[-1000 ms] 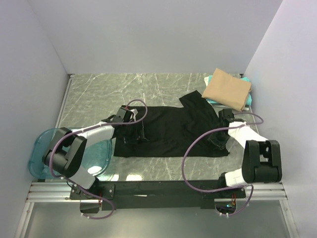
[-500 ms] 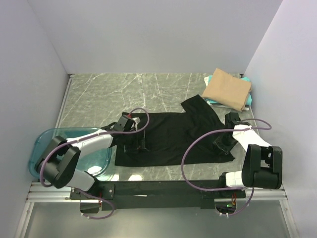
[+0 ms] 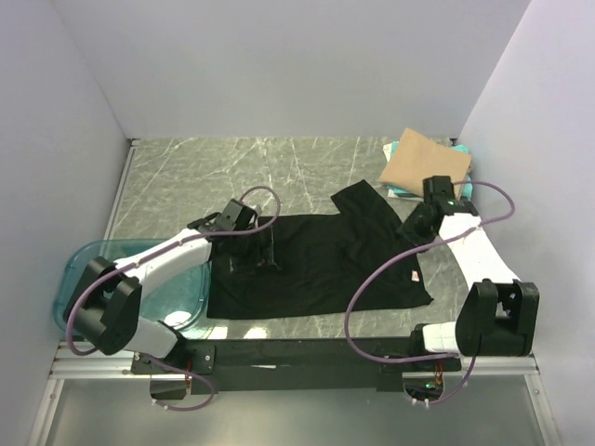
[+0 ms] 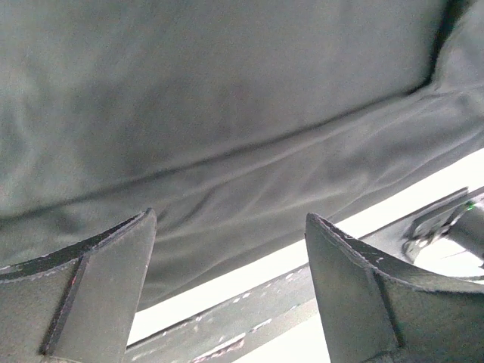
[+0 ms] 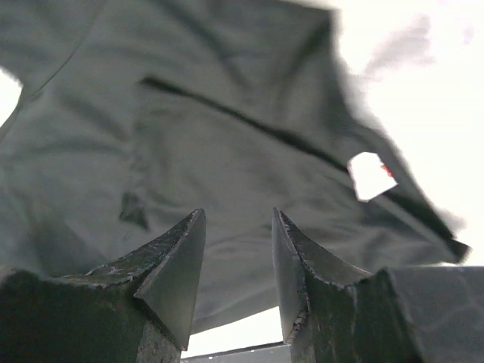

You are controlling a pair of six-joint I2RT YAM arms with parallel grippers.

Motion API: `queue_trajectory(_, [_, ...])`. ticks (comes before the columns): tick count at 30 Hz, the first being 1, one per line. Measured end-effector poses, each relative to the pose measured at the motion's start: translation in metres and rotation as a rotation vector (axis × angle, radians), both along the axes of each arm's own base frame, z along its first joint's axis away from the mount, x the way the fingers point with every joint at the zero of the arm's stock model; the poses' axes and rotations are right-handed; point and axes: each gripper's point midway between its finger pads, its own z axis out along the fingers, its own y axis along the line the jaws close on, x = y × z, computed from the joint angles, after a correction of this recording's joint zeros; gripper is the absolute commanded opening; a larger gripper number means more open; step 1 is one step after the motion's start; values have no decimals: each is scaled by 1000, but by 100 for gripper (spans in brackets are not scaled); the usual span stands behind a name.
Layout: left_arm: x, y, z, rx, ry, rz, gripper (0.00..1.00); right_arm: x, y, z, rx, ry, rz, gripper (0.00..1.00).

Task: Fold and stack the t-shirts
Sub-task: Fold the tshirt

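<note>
From the top view, we're looking at the black t-shirt lying flat mid-frame, its long axis running left to right. The left gripper is hovering over its left part. The right gripper is sitting over the upper right corner, below the folded tan t-shirt that is resting on the teal t-shirt. Each arm is nearest its own end of the cloth. A second ago the right gripper was down by the lower right hem; it has swung up, and a white label is now showing there.

On the left wrist, we're seeing the left gripper spread wide and empty, dark cloth filling the upper part of the frame beyond it.

On the right wrist, the right gripper is standing partly apart with nothing pinched, the shirt and its label lying ahead.
</note>
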Motion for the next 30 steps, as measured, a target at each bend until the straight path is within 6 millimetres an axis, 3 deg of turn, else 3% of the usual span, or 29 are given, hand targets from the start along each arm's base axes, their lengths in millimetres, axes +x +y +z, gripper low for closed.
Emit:
queue_trajectory(3, [9, -5, 1, -2, -7, 1, 86, 10, 24, -1, 27, -15, 82, 47])
queue_trajectory(7, [7, -2, -16, 40, 40, 6, 86, 10, 55, -27, 59, 59, 173, 47])
queue_trajectory(10, [6, 0, -26, 59, 59, 8, 86, 6, 67, -50, 70, 126, 206, 47])
queue_trajectory(17, [3, 2, -40, 74, 85, 10, 86, -10, 61, -83, 44, 230, 199, 46])
queue_trajectory(26, [3, -6, -40, 52, 70, -8, 86, -10, 57, -86, 53, 228, 170, 46])
queue_trajectory(30, [-2, -16, -40, 35, 52, -43, 86, -15, 46, -86, 45, 220, 133, 47])
